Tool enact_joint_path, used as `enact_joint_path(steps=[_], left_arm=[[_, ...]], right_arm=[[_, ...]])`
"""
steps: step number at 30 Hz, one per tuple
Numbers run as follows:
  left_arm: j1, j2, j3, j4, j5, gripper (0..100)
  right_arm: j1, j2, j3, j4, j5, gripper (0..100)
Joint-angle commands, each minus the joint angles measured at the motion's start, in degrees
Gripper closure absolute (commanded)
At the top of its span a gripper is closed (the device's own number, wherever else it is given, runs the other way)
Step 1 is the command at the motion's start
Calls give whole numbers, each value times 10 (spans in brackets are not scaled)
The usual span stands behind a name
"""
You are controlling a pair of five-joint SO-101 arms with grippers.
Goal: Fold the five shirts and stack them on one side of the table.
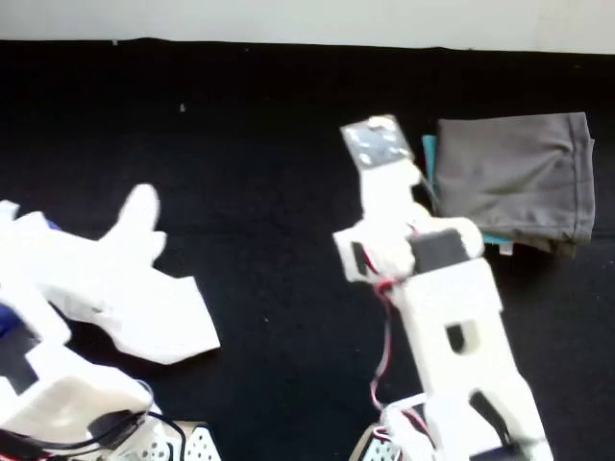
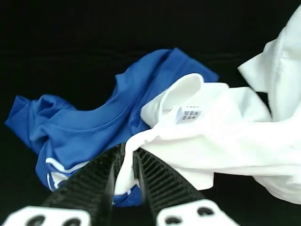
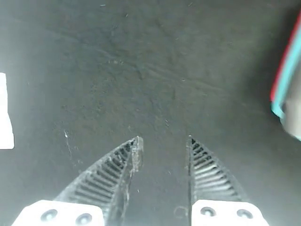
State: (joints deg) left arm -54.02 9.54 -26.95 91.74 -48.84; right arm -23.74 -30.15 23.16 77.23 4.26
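the left gripper (image 2: 128,154) is pinched tight on a fold of the white shirt (image 2: 221,136). that shirt lies crumpled at the left of the high view, partly over the blue shirt (image 2: 89,117). the right gripper (image 3: 163,141) hangs over bare black table (image 1: 240,144) in the upper middle of the high view, just beside the stack (image 1: 538,235). its jaws stand a moderate way apart with nothing between them.

the step in hand looks like drawing the white shirt out toward the middle and spreading it flat for folding. to do it well, the left arm should lift or drag so the white cloth comes free of the blue one rather than hauling it along. the pinch seems to sit on an edge not far from the collar label, a fair handle, but one grip alone will leave the shirt bunched. the free gripper would best take a second point, a shoulder or the hem, so the two can stretch the cloth and lay it smooth. it should swing off without brushing the stack.

the stack is what holds finished work, at the upper right of the high view. a folded grey shirt (image 1: 514,168) is on top and a teal shirt (image 1: 429,154) is under it, its edge peeking out on the left. whether more lies beneath i cannot tell.
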Motion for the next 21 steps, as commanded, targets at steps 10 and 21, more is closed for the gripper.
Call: enact_joint_path(steps=[10,21], left_arm=[[-126,80,-86,6,-9,991],[-128,80,-86,6,-7,991]], right_arm=[[-239,457,-443,4,-61,698],[-415,662,-555,48,-62,699]])
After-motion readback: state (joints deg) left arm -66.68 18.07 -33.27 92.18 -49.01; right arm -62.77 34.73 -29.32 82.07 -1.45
